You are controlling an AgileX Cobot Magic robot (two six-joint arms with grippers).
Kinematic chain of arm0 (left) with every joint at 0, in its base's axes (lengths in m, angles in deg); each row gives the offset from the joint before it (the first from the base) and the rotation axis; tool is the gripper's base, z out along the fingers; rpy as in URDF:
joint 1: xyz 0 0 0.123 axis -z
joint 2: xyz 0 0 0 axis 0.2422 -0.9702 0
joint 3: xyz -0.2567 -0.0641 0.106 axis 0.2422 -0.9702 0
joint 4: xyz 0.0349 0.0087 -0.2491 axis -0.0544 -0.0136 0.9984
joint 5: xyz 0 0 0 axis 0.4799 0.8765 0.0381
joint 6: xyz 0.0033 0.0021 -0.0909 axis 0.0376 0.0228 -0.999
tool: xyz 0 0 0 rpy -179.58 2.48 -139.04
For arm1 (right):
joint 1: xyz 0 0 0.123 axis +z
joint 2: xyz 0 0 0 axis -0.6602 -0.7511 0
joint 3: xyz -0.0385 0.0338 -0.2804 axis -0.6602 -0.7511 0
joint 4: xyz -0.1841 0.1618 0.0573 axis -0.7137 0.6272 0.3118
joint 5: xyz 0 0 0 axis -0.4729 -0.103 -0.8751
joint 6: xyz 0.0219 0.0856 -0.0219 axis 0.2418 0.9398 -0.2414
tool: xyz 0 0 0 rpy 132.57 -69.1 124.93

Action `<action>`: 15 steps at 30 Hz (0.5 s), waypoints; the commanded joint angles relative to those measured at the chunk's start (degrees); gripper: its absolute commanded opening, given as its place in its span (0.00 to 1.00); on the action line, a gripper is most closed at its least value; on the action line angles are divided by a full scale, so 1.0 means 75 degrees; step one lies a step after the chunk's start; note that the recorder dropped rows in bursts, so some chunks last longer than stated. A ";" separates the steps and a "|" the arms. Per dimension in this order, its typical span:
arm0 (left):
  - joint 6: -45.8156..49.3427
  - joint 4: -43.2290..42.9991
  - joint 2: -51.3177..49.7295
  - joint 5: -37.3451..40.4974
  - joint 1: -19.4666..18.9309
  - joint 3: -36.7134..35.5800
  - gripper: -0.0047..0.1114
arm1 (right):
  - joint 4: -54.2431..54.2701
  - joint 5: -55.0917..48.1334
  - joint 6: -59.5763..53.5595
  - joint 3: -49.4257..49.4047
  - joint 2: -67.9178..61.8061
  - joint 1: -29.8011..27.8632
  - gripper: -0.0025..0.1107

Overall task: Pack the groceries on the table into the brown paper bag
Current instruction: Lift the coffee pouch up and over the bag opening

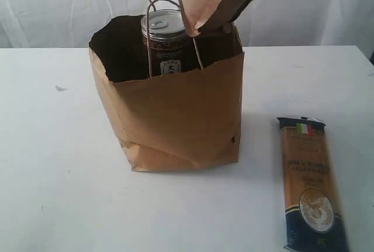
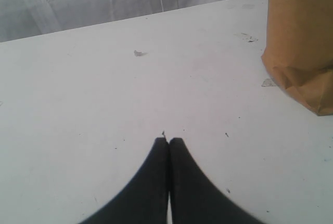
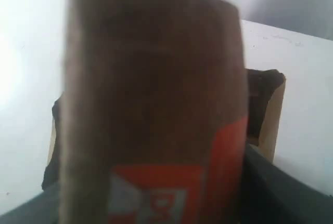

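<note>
Above the open mouth of the brown paper bag (image 1: 175, 117), my right jaws pinch the brown-orange pouch (image 1: 213, 0), which hangs tilted over the bag's right side. The dark pull-tab can (image 1: 165, 44) already stands inside. I'd centre the pouch over the gap right of the can, lower it past the rim, and only then let go. The pouch is matte kraft brown with an orange-red panel, creased and soft-looking. My left jaws, pressed together and empty, sit low over the surface (image 2: 78, 104). 1 long brown-blue spaghetti pack (image 1: 310, 187) waits outside.
</note>
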 commanded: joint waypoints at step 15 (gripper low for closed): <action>-0.0010 0.0005 0.0039 -0.0023 -0.0025 -0.0032 0.04 | -0.0084 -0.0172 -0.0275 0.0105 -0.0393 -0.0153 0.02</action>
